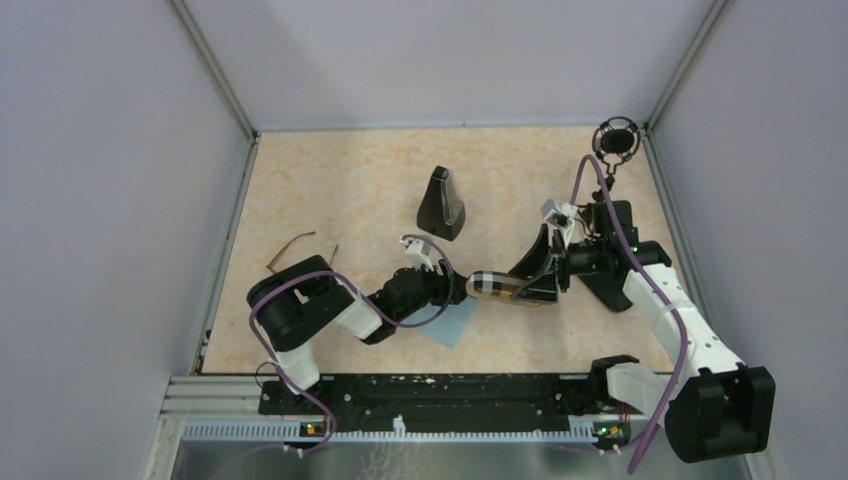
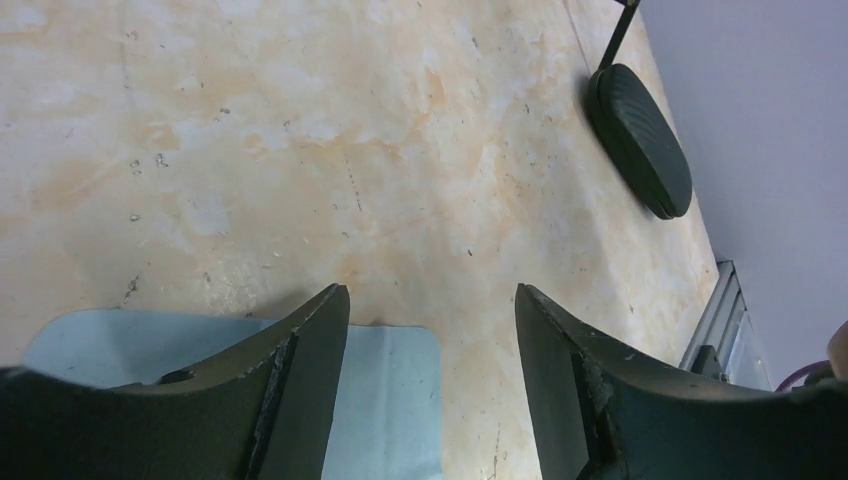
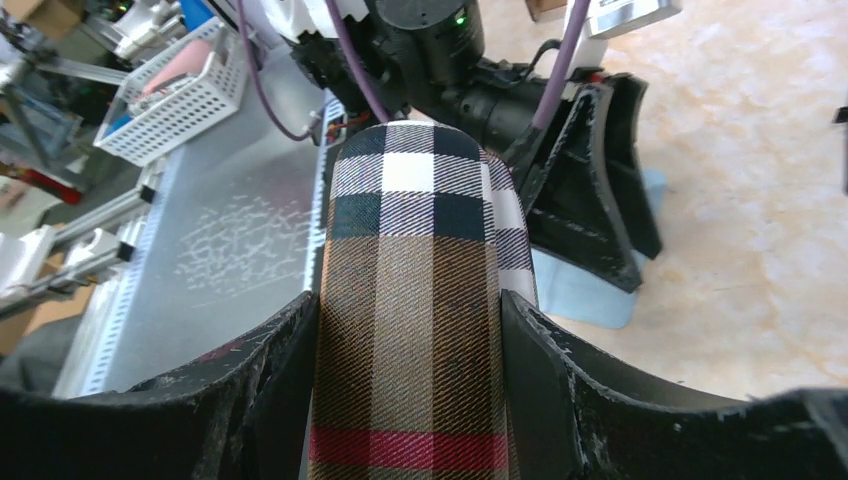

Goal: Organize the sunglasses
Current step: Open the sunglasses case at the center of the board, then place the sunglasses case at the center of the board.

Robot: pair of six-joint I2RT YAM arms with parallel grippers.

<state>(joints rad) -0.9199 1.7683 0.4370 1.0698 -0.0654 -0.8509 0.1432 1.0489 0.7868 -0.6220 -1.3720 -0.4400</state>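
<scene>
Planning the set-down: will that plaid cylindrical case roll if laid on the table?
Probably: the plaid case is round-sided, so may roll on the flat table. Its woven cover likely resists slipping in the right gripper; it looks stiff, undented by the jaws.

plaid case (image 3: pixel 415 300) of woven cloth; matt, mottled tabletop (image 2: pixel 300 150); ribbed black oval case (image 2: pixel 640 140)

My right gripper (image 3: pixel 410 310) clamps the plaid case (image 3: pixel 410 230); my left gripper (image 2: pixel 432 300) hangs low, jaws apart and empty, beside that case's end.
</scene>
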